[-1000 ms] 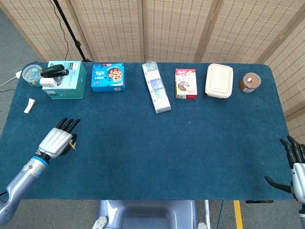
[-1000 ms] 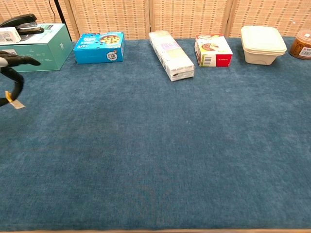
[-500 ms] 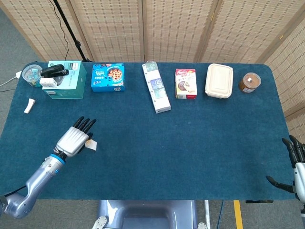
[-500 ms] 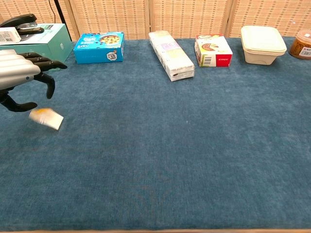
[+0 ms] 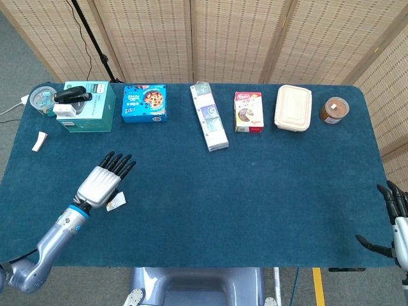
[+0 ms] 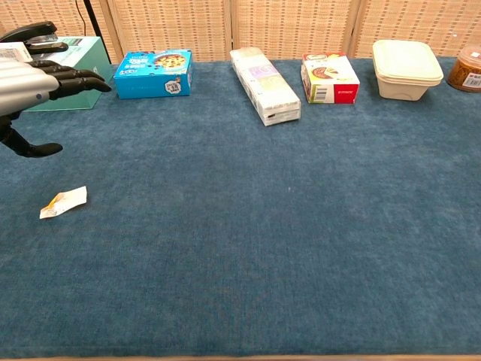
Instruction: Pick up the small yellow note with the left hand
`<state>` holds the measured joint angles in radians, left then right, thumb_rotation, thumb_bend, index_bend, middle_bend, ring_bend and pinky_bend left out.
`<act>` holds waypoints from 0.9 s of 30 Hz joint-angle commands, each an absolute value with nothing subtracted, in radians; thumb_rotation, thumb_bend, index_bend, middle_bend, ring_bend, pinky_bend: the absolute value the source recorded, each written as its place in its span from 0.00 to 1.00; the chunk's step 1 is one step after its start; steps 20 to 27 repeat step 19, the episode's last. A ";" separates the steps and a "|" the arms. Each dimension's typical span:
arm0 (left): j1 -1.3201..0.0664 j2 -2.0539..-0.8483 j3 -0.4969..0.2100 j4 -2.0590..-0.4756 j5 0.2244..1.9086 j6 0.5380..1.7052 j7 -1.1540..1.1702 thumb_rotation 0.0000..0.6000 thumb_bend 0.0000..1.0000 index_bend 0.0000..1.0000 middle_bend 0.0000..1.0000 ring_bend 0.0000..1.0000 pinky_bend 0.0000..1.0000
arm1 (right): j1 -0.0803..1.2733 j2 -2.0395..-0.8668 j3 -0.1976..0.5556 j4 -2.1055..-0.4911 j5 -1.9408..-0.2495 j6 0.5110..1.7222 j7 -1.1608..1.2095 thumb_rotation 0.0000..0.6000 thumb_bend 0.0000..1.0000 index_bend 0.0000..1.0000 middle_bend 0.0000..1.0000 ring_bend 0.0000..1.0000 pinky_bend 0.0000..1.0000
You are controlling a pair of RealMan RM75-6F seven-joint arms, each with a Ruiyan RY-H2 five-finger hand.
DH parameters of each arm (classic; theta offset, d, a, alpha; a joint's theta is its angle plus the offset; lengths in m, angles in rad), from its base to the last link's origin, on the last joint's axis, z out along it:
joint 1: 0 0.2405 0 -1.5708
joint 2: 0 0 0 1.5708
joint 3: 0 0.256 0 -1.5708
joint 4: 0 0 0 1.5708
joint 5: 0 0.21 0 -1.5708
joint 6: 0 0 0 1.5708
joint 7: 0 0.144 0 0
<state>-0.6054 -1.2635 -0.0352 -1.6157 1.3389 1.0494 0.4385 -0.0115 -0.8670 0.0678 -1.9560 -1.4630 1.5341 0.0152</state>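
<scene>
The small yellow note (image 6: 64,203) lies flat on the blue tablecloth near the front left; in the head view the note (image 5: 116,203) shows just right of my left hand. My left hand (image 5: 102,183) hovers above it with fingers stretched out and apart, holding nothing. In the chest view the left hand (image 6: 30,84) is at the left edge, well above the note, thumb pointing right. My right hand (image 5: 395,220) hangs open off the table's right front corner.
Along the back stand a teal box (image 5: 89,107) with a black stapler (image 5: 71,94) on it, a blue cookie box (image 5: 145,103), a long white pack (image 5: 209,118), a red box (image 5: 248,111), a beige lidded container (image 5: 293,108) and a brown jar (image 5: 334,109). A white scrap (image 5: 40,141) lies far left.
The note left my left hand and dropped to the cloth. The hand moved right, rose, and its fingers spread out. The right hand barely moved.
</scene>
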 commanded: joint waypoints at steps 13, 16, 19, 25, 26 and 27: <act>-0.343 -1.126 0.041 -1.817 1.304 1.319 0.327 1.00 0.07 0.00 0.00 0.00 0.00 | -0.011 -0.904 0.074 -1.932 -1.491 1.564 -0.009 1.00 0.00 0.00 0.00 0.00 0.00; -0.281 -1.131 0.057 -1.818 1.345 1.412 0.319 1.00 0.07 0.00 0.00 0.00 0.00 | -0.012 -0.913 0.078 -1.924 -1.489 1.573 -0.037 1.00 0.00 0.00 0.00 0.00 0.00; -0.215 -1.146 0.068 -1.790 1.398 1.511 0.278 1.00 0.07 0.00 0.00 0.00 0.00 | -0.010 -0.926 0.087 -1.910 -1.476 1.578 -0.061 1.00 0.00 0.00 0.00 0.00 0.00; -0.215 -1.146 0.068 -1.790 1.398 1.511 0.278 1.00 0.07 0.00 0.00 0.00 0.00 | -0.010 -0.926 0.087 -1.910 -1.476 1.578 -0.061 1.00 0.00 0.00 0.00 0.00 0.00; -0.215 -1.146 0.068 -1.790 1.398 1.511 0.278 1.00 0.07 0.00 0.00 0.00 0.00 | -0.010 -0.926 0.087 -1.910 -1.476 1.578 -0.061 1.00 0.00 0.00 0.00 0.00 0.00; -0.215 -1.146 0.068 -1.790 1.398 1.511 0.278 1.00 0.07 0.00 0.00 0.00 0.00 | -0.010 -0.926 0.087 -1.910 -1.476 1.578 -0.061 1.00 0.00 0.00 0.00 0.00 0.00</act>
